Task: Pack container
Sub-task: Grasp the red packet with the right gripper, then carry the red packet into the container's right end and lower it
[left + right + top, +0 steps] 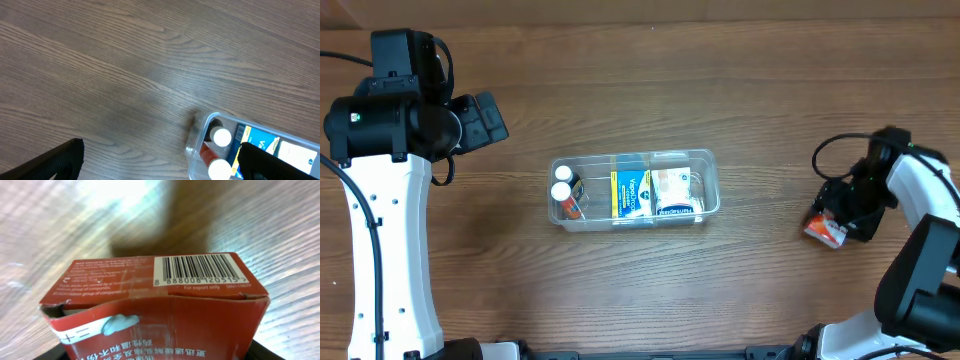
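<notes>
Item: clear, see-through plastic rectangular container (714,180) with rounded corners and a raised rim, shallow. It sits at the middle of the brown wood-grain table (640,80), long side running left to right, between the two arms and touched by neither.

Contents, from the end nearest the left arm to the far end:
- Two small white-capped bottles (561,182), side by side at the left end, caps facing up. The left wrist view shows a reddish body under one cap.
- One blue-and-yellow printed box (631,193), in the middle, just beside the bottles.
- One white packet with blue print (678,193), at the right end, against the blue-and-yellow box.

Left gripper (480,120): hovers over bare table up and left of the container, its fingers wide apart with nothing between them. In its wrist view one rounded corner of the container shows beside the right finger.

Right gripper (845,210): well apart from the container, at the table's right edge, clamped on a red cardboard carton (826,230). The carton bears a white barcode panel and white lettering. Its upper edge is dented and its near corner torn.
</notes>
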Robot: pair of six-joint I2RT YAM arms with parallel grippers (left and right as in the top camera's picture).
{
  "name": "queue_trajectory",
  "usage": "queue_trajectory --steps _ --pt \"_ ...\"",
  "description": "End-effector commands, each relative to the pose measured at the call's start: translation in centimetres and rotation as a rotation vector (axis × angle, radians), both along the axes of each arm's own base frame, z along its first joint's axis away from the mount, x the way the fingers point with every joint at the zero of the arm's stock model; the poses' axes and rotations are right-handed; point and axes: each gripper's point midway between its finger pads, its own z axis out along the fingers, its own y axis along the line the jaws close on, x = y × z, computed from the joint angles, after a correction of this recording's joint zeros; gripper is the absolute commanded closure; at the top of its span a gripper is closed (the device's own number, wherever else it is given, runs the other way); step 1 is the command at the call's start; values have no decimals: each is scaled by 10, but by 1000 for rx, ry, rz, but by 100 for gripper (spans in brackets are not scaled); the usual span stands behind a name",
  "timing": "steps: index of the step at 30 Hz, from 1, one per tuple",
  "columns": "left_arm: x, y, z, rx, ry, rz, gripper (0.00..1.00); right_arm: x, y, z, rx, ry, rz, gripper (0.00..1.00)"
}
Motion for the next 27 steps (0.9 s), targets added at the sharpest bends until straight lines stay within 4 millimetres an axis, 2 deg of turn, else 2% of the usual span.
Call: queue_trajectory --steps 1,4,7,11,14,17,20,23,24,27 --pt "3 1 5 6 -13 -15 0 33 16 54 -3 -169 53 28" --pt "3 1 5 6 -13 -15 0 44 40 88 -14 -244 138 28" --pt "3 1 5 6 -13 -15 0 55 78 124 -20 -341 262 29" --pt "3 1 5 6 -13 -15 0 67 144 165 -1 -484 459 30" --pt "2 1 5 5 -11 -15 0 71 196 181 35 -570 577 30" --pt "2 1 4 5 -11 -15 0 69 234 181 59 -609 673 30" --pt "2 1 4 5 -10 -15 0 67 254 169 63 -586 705 30" --pt "2 1 4 5 -10 -15 0 65 265 147 65 -516 733 30" --pt "2 1 4 5 -10 -15 0 64 267 133 64 -474 743 30" --pt "2 1 4 5 -11 -15 0 61 270 106 63 -397 754 30"
